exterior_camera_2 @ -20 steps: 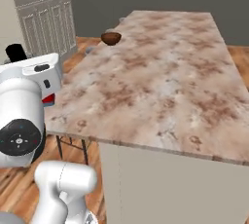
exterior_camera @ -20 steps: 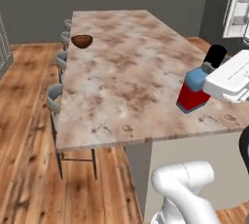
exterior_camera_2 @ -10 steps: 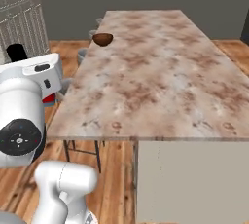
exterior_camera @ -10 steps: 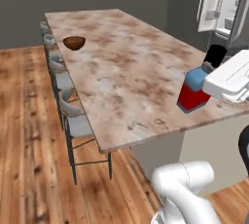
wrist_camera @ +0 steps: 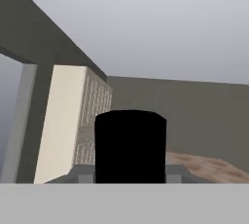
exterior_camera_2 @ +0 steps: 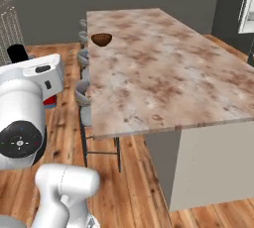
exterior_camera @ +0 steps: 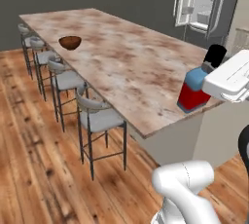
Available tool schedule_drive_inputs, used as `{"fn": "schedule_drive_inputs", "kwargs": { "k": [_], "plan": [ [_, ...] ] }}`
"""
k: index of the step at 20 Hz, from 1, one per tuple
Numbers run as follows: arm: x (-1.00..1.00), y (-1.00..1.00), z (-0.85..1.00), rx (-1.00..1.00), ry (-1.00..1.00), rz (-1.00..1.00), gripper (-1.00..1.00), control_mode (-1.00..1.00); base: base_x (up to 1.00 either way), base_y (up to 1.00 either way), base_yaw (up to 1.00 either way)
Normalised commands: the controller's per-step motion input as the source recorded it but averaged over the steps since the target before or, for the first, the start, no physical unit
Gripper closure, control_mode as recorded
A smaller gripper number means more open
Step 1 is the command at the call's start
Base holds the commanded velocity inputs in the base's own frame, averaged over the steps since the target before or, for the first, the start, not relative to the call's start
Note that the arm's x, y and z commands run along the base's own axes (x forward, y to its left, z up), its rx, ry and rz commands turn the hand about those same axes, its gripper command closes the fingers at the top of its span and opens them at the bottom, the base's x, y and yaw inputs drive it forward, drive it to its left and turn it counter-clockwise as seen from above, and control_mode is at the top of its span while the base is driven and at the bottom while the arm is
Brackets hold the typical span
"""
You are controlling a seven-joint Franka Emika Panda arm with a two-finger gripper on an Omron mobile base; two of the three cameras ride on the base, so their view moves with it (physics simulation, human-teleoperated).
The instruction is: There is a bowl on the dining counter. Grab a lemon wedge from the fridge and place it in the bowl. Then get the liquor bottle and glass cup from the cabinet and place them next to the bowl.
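The small bottle with a red lower body, a blue upper part and a black cap [exterior_camera: 197, 87] is held by the fingers, which are clenched on it up by the white hand; the grey fingertips show on both sides of the black cap, and the grip is judged from how the bottle hangs at the hand. In the hand view the black cap [wrist_camera: 130, 146] is seen close up between them. The bottle is carried upright by the near corner of the long beige stone worktop with reddish-brown marks [exterior_camera: 131, 62]. The wide, round, dark-brown wooden bowl [exterior_camera: 70, 42] sits far off, about halfway along the worktop, by the grey-seated metal stools [exterior_camera: 97, 117]. The bottle could be knocked on the worktop edge if it is carried too low. It could slip or tip if the base is driven fast. The bowl could be bumped if the bottle is set down too close. What is in the bowl cannot be told from here. The tall dark-grey fridge [exterior_camera: 202, 1] stands open, and white shelves are seen inside.
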Motion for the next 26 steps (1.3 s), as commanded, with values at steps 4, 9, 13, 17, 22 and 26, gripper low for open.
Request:
{"fn": "schedule_drive_inputs", "kwargs": {
  "k": [4, 9, 13, 17, 22, 26],
  "plan": [
    [0.0, 0.0, 0.0, 0.0, 0.0, 0.0, 1.0, 1.0, -0.06, 1.0, -0.39],
    [0.0, 0.0, 0.0, 0.0, 0.0, 0.0, 1.0, 1.0, -0.01, 1.0, -0.4],
    [0.0, 0.0, 0.0, 0.0, 0.0, 0.0, 1.0, 1.0, 0.16, 1.0, -0.44],
    [0.0, 0.0, 0.0, 0.0, 0.0, 0.0, 1.0, 1.0, 0.38, 1.0, -0.47],
    [0.0, 0.0, 0.0, 0.0, 0.0, 0.0, 1.0, 1.0, 0.44, 1.0, -0.45],
    [0.0, 0.0, 0.0, 0.0, 0.0, 0.0, 1.0, 1.0, 0.5, 1.0, -0.44]
  ]
}}
